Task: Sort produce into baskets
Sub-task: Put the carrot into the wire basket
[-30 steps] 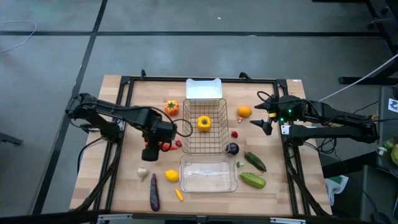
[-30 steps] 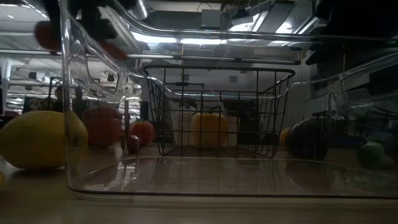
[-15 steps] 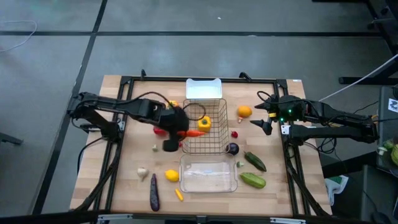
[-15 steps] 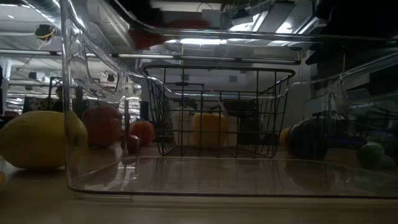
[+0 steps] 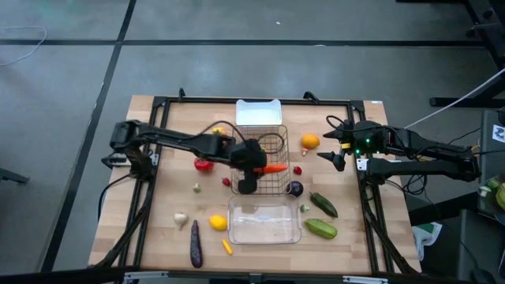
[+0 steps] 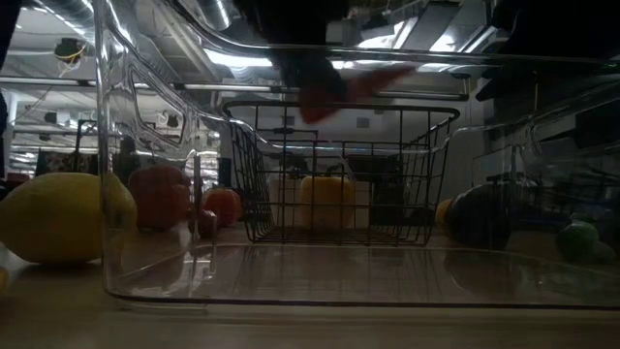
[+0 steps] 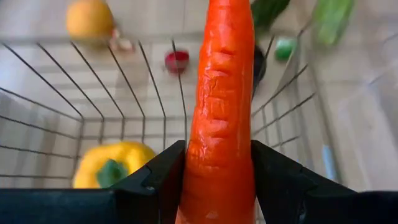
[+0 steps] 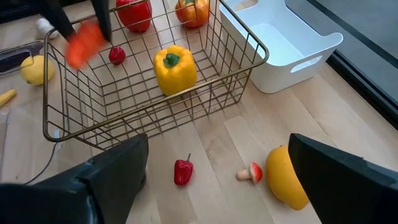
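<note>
My left gripper point(image 5: 259, 166) hangs over the wire basket point(image 5: 272, 142), shut on an orange carrot point(image 7: 221, 81). In the low view the carrot point(image 6: 373, 82) shows above the basket's rim point(image 6: 339, 109). A yellow pepper point(image 7: 111, 165) lies on the basket floor. The white tray point(image 5: 259, 112) stands just beyond the basket and the clear tray point(image 5: 264, 223) just in front of it. At the table's right, beside an orange point(image 5: 310, 142), my right gripper point(image 5: 334, 150) waits open and touches nothing. My left gripper pinches the carrot's thick part point(image 7: 217, 180) between its two fingers point(image 7: 158, 180). The carrot lies along the fingers, its thin end sticking out past their tips toward the table's right. The fingers slant downward from the left. The carrot is lifted clear, above the basket.
Left of the basket lie a red pepper point(image 5: 203, 164), a garlic point(image 5: 181, 218), a lemon point(image 5: 218, 222) and a long purple eggplant point(image 5: 196, 243). Right of it lie a round eggplant point(image 5: 294, 188), two cucumbers point(image 5: 321, 229) and a small red pepper point(image 8: 183, 172).
My left gripper has carried the carrot from the table's left part toward the right, until it is over the wire basket. It has tipped from pointing steeply down to a slant. The carrot has stayed in the hold, clear of the table.
</note>
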Robot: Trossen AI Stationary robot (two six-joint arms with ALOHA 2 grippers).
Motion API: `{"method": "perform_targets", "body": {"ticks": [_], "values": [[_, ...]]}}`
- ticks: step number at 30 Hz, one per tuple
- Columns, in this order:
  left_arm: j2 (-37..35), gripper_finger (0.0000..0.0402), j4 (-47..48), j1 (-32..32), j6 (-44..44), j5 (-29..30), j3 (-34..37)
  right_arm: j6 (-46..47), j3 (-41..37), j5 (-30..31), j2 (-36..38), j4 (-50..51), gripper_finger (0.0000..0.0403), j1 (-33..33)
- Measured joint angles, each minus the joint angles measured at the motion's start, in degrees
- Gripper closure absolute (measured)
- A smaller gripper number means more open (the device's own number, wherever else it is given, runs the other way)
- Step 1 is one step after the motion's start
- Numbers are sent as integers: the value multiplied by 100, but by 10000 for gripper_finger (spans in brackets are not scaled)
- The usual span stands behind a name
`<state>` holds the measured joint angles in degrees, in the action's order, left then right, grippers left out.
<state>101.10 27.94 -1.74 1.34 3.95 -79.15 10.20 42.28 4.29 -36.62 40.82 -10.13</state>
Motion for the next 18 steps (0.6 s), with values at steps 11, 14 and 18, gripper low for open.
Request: {"method": "perform_targets", "body": {"ticks": [11,14,18], "values": [[566,235,91,-9,8,-2,4,0,0,0,0,1,20,0],[562,235,232,-9,25,-2,2,-1,0,0,0,2,20,1],[562,235,399,-9,87,-3,2,0,0,-2,0,2,20,2]]}}
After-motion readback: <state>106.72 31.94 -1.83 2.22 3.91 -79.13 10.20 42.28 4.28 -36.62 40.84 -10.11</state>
